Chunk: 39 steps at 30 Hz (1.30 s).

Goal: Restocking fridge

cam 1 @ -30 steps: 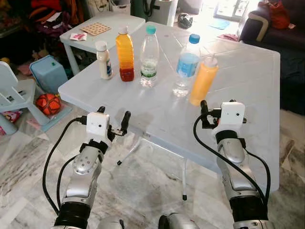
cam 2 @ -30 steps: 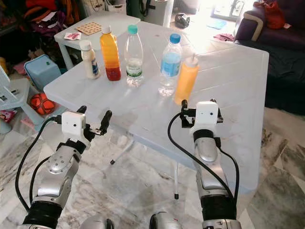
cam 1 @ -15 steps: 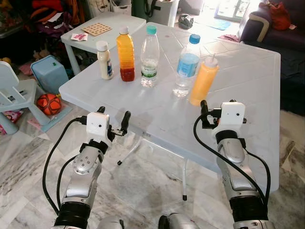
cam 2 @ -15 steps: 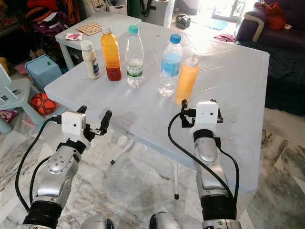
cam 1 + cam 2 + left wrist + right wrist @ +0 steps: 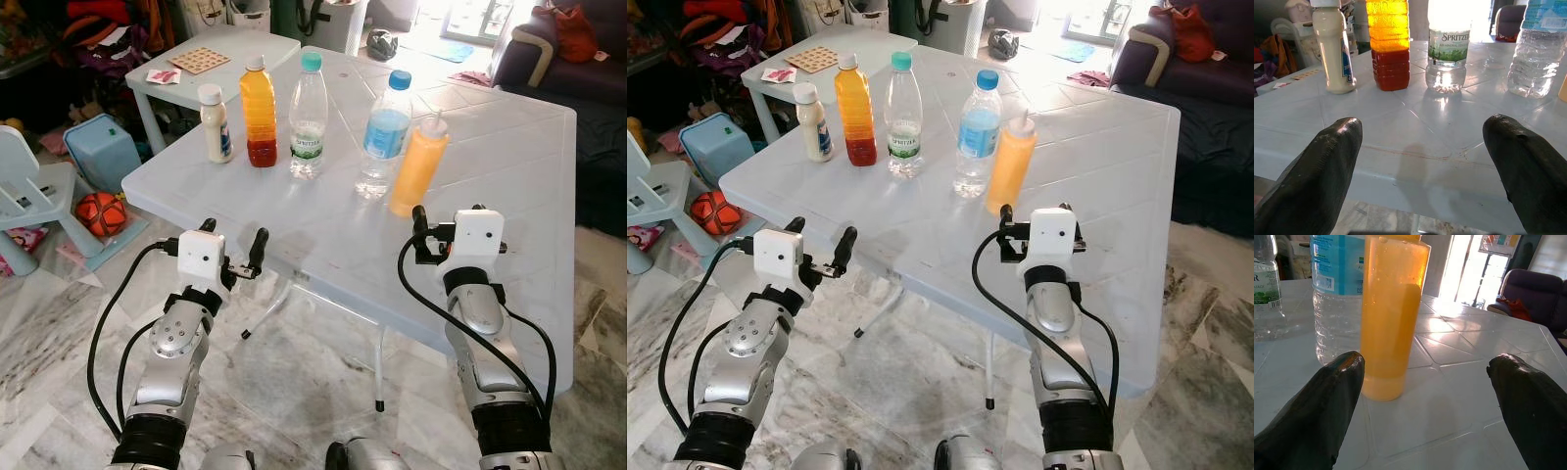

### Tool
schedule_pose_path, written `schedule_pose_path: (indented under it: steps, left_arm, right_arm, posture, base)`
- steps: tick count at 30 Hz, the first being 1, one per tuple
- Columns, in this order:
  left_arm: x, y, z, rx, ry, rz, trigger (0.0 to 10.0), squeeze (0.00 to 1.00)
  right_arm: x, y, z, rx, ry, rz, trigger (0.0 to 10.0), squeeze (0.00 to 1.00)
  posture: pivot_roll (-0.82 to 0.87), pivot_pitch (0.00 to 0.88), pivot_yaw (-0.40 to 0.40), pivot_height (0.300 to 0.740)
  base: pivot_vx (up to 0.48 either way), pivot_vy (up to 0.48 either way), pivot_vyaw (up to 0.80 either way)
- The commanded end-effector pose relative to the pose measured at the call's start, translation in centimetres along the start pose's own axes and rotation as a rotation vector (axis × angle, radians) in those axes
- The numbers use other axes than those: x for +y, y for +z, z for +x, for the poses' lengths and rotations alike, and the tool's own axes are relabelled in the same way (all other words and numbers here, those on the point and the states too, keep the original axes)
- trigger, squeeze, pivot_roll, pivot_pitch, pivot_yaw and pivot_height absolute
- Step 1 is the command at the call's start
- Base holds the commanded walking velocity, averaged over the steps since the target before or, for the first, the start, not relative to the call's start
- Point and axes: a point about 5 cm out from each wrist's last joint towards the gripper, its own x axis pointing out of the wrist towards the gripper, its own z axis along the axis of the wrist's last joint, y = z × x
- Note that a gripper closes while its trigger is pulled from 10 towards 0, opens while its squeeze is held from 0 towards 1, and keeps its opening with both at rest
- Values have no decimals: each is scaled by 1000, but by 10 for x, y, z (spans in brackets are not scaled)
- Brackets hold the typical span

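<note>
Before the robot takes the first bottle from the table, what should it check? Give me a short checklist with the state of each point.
1. Right gripper open: ok, fingers wide apart.
2. Left gripper open: ok, fingers wide apart.
3. Orange squeeze bottle upright and in front of the right gripper: ok, though it sits toward one finger, not centred.
4. Room to grasp it: not ok, the blue-cap water bottle stands close beside it.
5. Other bottles upright: ok, the white bottle, juice bottle and green-cap water bottle all stand on the table.
6. Caps tight: cannot tell.
</note>
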Motion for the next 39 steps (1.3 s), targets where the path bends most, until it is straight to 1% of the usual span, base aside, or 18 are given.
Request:
schedule_pose_path:
  steps: [1, 3, 5, 7, 10, 14, 16, 17, 20, 22, 39]
  left_arm:
    - [10, 4, 5, 25, 60, 33, 10000, 0]
    - [11, 4, 9, 13, 85, 14, 10000, 0]
    - [11, 4, 10, 11, 88, 14, 10000, 0]
    - [10, 3, 9, 9, 84, -7, 10000, 0]
    - [12, 1, 8, 13, 85, -3, 10000, 0]
    - [14, -3, 9, 25, 90, 10, 10000, 0]
    - [15, 1, 8, 14, 98, 32, 10000, 0]
    - [15, 1, 8, 14, 98, 32, 10000, 0]
    - [16, 3, 5, 9, 107, 42, 10000, 0]
    - [16, 2, 3, 14, 108, 45, 10000, 0]
    - [16, 2, 3, 14, 108, 45, 10000, 0]
  right_arm:
    - [13, 14, 16, -25, 27, 78, 10000, 0]
    - [14, 13, 10, -29, 38, 68, 10000, 0]
    - [13, 12, 8, -26, 36, 66, 10000, 0]
    - [11, 10, 3, -18, 25, 72, 10000, 0]
    - [10, 8, 0, -12, 22, 67, 10000, 0]
    - [7, 8, 0, -14, 5, 61, 10000, 0]
    - [3, 8, 1, -14, -7, 54, 10000, 0]
    - [3, 8, 1, -14, -7, 54, 10000, 0]
    - [-4, 6, 2, 0, -40, 38, 10000, 0]
    - [-4, 5, 2, 0, -38, 21, 10000, 0]
    - [-4, 5, 2, 0, -38, 21, 10000, 0]
  posture:
    - [39, 18, -18, 740]
    - [24, 6, -16, 740]
    - [19, 3, -13, 740]
    - [9, 2, -8, 740]
    - [-1, 2, -7, 740]
    - [0, 10, -9, 740]
    - [1, 14, -6, 740]
    - [1, 14, -6, 740]
    - [11, 26, -3, 740]
    - [14, 26, -5, 740]
    - [14, 26, -5, 740]
  base:
    - [0, 0, 0]
    - [0, 0, 0]
    - [0, 0, 0]
    - [0, 0, 0]
    - [0, 0, 0]
    - [0, 0, 0]
    - [0, 0, 0]
    - [0, 0, 0]
    - [0, 0, 0]
    - [0, 0, 0]
    - [0, 0, 0]
